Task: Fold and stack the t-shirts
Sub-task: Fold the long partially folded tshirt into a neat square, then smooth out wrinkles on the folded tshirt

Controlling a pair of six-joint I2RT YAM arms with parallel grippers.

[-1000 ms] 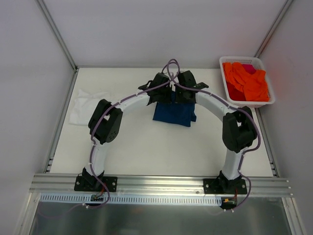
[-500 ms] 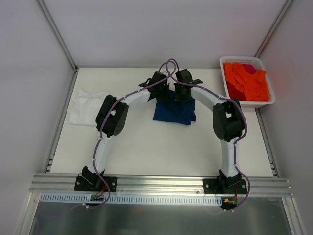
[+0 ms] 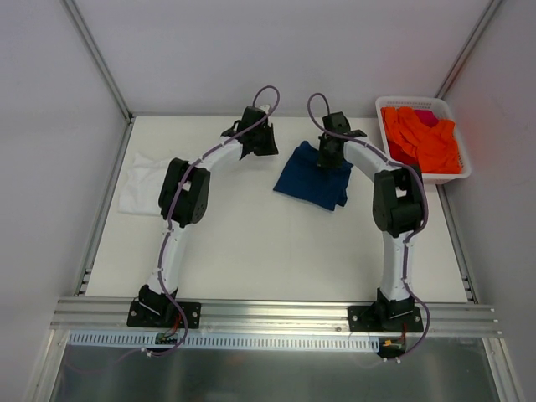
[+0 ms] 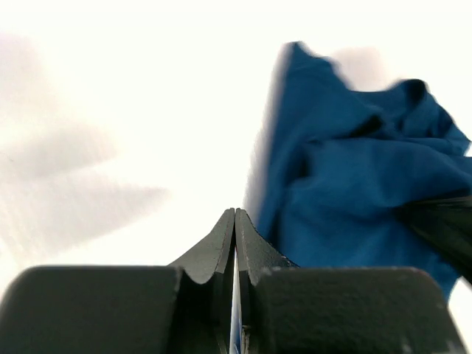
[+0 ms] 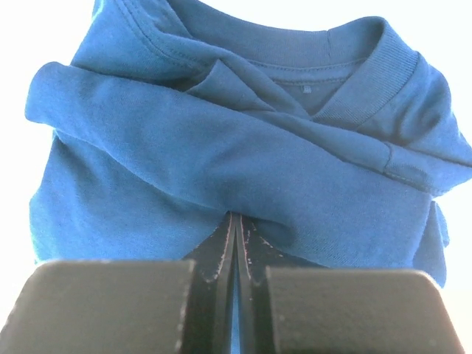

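The navy t-shirt (image 3: 311,184) lies crumpled in a rough fold right of the table's middle, with its collar (image 5: 346,70) showing in the right wrist view. My right gripper (image 3: 327,157) (image 5: 234,216) is shut, and its tips press into a fold of the navy fabric (image 5: 221,147); no cloth shows between the jaws. Left of the shirt and apart from it, my left gripper (image 3: 261,145) (image 4: 234,210) is shut on nothing, with the navy t-shirt (image 4: 354,184) to its right. The white t-shirt (image 3: 142,180) lies folded at the table's left edge.
A white basket (image 3: 429,177) holding orange cloths (image 3: 423,138) stands at the back right corner. Metal frame rails run along the table's left (image 3: 105,201) and right sides, and white walls close in the back.
Both grippers were side by side over the navy shirt's far edge. The left has swung away to the left; the right has moved right, and the shirt has slid and turned with it.
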